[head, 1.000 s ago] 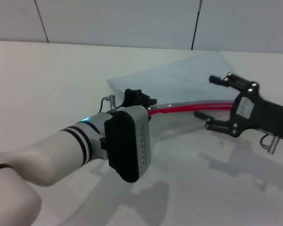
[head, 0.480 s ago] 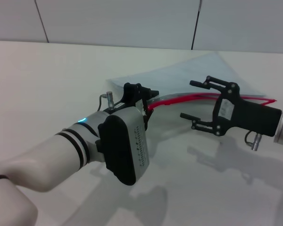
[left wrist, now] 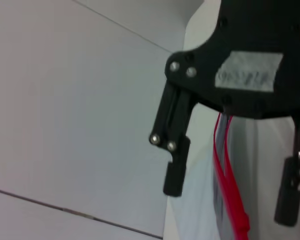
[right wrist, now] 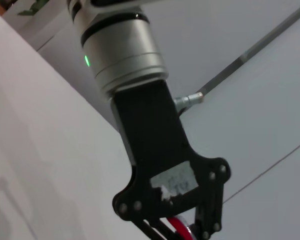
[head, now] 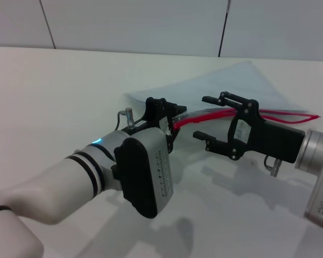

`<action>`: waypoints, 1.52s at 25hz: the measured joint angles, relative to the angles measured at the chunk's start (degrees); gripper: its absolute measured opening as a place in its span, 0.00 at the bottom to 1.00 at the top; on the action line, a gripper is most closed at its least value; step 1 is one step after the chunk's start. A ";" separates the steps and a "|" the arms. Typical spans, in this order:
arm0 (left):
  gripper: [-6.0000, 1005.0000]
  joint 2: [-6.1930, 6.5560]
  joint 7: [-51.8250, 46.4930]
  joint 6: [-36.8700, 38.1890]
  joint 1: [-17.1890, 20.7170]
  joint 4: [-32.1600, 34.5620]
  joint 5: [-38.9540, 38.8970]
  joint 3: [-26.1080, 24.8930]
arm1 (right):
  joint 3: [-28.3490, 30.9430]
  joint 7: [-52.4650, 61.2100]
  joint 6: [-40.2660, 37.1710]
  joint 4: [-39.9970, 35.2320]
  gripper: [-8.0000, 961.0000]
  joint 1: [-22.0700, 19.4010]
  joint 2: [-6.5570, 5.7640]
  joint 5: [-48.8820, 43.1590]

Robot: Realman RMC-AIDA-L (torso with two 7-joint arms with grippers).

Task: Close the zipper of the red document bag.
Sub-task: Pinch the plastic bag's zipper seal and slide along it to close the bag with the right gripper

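Trouble lies in my left gripper (head: 169,122), fingers clamped on the zipper (head: 204,116) end of the red document bag (head: 226,86) lying on the bench (head: 54,97), because if my right gripper (head: 207,117), fingers apart around the strip, misses the slider, the raised edge buckles.

white table (head: 54,97) before grey panelled wall (head: 134,24).
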 joint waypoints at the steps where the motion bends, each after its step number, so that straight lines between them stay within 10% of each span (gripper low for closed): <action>1: 0.06 0.05 0.00 -0.12 0.05 0.06 -0.01 0.10 | 0.00 0.00 0.00 0.00 0.75 0.00 0.00 0.00; 10: 0.06 0.12 0.04 -1.61 0.55 0.13 -0.08 0.49 | 2.45 -6.19 0.80 2.21 0.74 -0.40 0.02 -0.02; 17: 0.06 0.14 0.04 -1.92 0.59 0.05 -0.08 0.49 | 3.01 -11.62 2.47 4.72 0.44 -0.66 0.02 -0.06; 38: 0.06 0.57 0.04 -3.06 0.59 -0.23 -0.08 1.18 | 2.98 -12.39 2.43 4.85 0.27 -0.71 0.02 -0.05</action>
